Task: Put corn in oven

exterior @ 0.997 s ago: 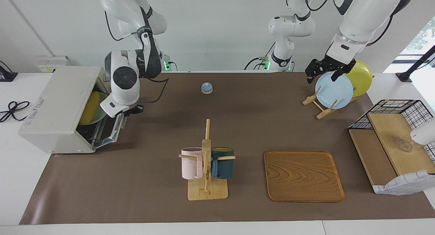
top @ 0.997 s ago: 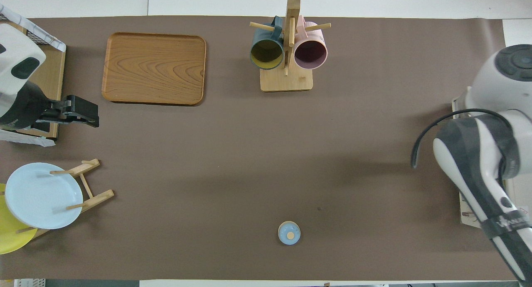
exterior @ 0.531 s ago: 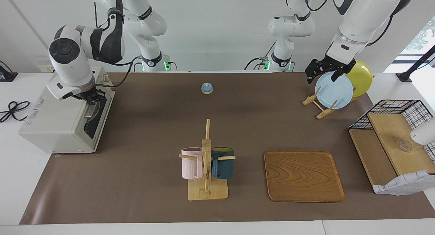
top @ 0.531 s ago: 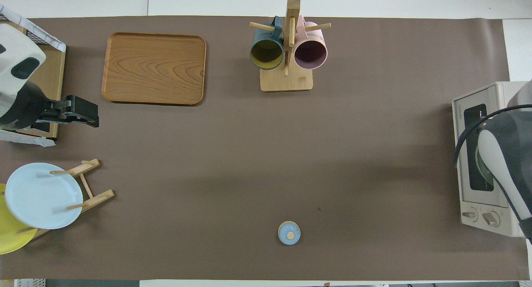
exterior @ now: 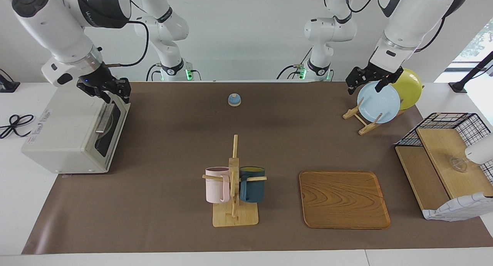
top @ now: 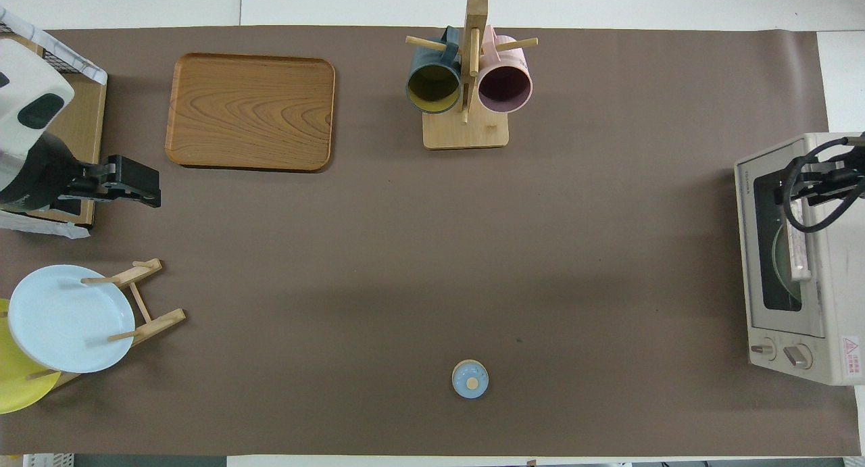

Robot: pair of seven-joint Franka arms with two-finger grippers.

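The off-white oven (exterior: 65,131) (top: 838,264) stands at the right arm's end of the table with its glass door shut and the bar handle (exterior: 104,121) up against the front. The corn is out of view; only a pale green plate rim (top: 780,264) shows through the window. My right gripper (exterior: 117,96) (top: 794,190) hangs open just above the top edge of the oven door, holding nothing. My left gripper (exterior: 365,88) (top: 157,188) waits open and empty above the plate rack.
A wooden rack with a blue plate (exterior: 379,102) and a yellow plate stands near the left arm. A mug tree (exterior: 234,185) with a pink and a dark blue mug, a wooden tray (exterior: 344,198), a wire shelf (exterior: 443,162) and a small blue lid (exterior: 234,99) are on the brown mat.
The oven door was open with the corn on a plate inside; it is now shut. My right gripper swung the door up, opened and rose off it. The left arm has not moved.
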